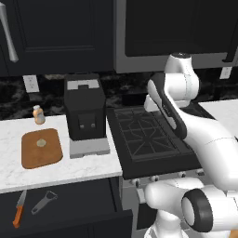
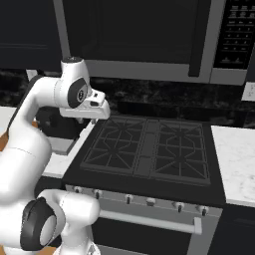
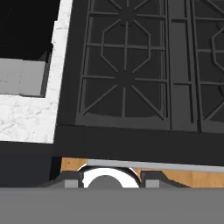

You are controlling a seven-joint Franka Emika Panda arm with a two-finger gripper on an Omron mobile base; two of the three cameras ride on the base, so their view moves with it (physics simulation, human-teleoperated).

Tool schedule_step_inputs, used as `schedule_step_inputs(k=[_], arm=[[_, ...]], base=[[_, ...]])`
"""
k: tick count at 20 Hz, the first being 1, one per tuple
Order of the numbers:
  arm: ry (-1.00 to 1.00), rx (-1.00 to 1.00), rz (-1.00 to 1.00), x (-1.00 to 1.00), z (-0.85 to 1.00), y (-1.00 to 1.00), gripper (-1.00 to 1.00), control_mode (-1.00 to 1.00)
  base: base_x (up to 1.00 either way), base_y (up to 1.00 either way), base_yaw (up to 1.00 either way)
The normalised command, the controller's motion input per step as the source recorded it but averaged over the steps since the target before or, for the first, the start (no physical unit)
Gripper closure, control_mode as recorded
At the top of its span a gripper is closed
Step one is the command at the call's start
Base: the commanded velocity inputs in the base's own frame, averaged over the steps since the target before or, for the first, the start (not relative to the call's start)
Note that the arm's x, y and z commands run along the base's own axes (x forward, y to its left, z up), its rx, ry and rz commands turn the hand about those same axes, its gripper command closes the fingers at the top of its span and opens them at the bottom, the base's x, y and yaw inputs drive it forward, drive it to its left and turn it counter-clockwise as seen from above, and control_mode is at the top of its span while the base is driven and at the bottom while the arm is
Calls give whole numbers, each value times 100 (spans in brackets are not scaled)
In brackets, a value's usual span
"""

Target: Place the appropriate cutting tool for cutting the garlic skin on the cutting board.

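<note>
Your hand [image 3: 105, 183] hangs over the stove [image 1: 148, 135]; its grip cannot be told. The knife [image 1: 19, 209] lies in the open drawer [image 1: 60, 209] beside the peeler [image 1: 44, 201], below the cutting board [image 1: 41, 148] bearing the garlic [image 1: 41, 143]. Reach for the orange handle.

wooden cutting board [image 1: 42, 148] — matt; white marble counter [image 1: 69, 169] — glossy sheen.

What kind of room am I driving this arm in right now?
A home-style kitchen, rendered: a black gas stove with iron grates, a white marble counter carrying a black coffee machine, and a brown wooden cutting board.
</note>
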Motion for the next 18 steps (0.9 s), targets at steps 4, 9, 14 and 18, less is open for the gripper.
schedule_step_inputs(k=[4,9,14,18], arm=[[-3,0,1,-20,0,18,-100,-100],[12,-5,4,-44,-44,94,-100,-100],[19,-15,8,-41,-88,100,-100,-100],[20,-6,3,-33,-64,100,-100,-100]], base=[[0,0,0],[0,0,0],[0,0,0],[0,0,0]])
